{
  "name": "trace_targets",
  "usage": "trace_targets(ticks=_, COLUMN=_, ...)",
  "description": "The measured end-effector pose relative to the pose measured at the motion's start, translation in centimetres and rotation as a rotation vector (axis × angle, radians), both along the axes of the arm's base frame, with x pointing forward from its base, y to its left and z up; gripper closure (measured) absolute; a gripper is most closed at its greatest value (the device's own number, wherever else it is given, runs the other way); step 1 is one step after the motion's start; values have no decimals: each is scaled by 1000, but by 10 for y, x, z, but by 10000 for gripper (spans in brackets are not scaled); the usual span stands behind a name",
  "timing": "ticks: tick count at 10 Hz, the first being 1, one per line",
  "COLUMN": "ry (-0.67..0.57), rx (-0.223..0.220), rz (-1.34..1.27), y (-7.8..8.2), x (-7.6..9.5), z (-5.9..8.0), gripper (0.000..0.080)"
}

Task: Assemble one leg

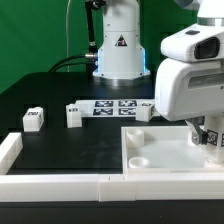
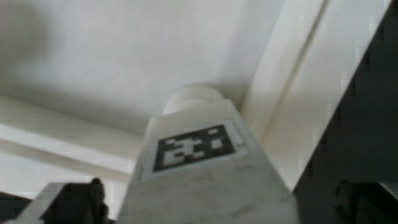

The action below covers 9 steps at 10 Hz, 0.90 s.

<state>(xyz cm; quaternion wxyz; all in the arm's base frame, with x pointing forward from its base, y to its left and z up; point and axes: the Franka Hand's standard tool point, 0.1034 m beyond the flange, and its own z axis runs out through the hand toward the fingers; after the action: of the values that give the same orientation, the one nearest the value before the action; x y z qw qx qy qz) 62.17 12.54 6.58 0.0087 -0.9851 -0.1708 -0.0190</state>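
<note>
Gripping the leg (image 2: 199, 150) in my claw (image 2: 210, 203), I held its long axis upright. Its rounded tip pointed down at the white panel (image 1: 165, 158).

White glossy arm (image 1: 190, 72); black triangle sticker (image 1: 119, 42) on base (image 1: 118, 62); black cables (image 1: 70, 61); dark claw (image 1: 208, 137).

The leg (image 2: 199, 165) is showing plain white, with a black-and-white square tag on its face. The panel (image 2: 89, 60) behind it is reading white with soft grey shading. The gripper (image 2: 205, 200) is showing dark, near-black fingers (image 2: 68, 205).

In the exterior view the table (image 1: 60, 150) is appearing black and the backdrop (image 1: 30, 35) green. Three other legs (image 1: 33, 118) (image 1: 74, 114) (image 1: 143, 112) are showing white with black-and-white tags. The marker board (image 1: 115, 104) is carrying the same tag pattern on white. The border rails (image 1: 60, 186) and the arm housing (image 1: 188, 80) are showing white. The robot base (image 1: 120, 45) is showing white with a dark triangle mark.
</note>
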Motion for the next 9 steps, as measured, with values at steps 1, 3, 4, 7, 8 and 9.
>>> trace_targets(ticks=1, ry=0, rx=0, rz=-3, y=0, x=0, z=0, gripper=150)
trace_targets(ticks=3, ry=0, rx=0, rz=-3, y=0, x=0, z=0, gripper=402)
trace_targets(ticks=4, ry=0, rx=0, rz=-4, y=-1, x=0, z=0, gripper=402)
trace_targets(ticks=7, ry=2, rx=5, rz=-79, y=-1, x=0, z=0, gripper=511)
trace_targets(ticks=8, ry=3, rx=9, rz=-197, y=-1, x=0, z=-1, gripper=511)
trace_targets(ticks=9, ry=3, rx=14, rz=-369, y=-1, x=1, z=-1, gripper=511)
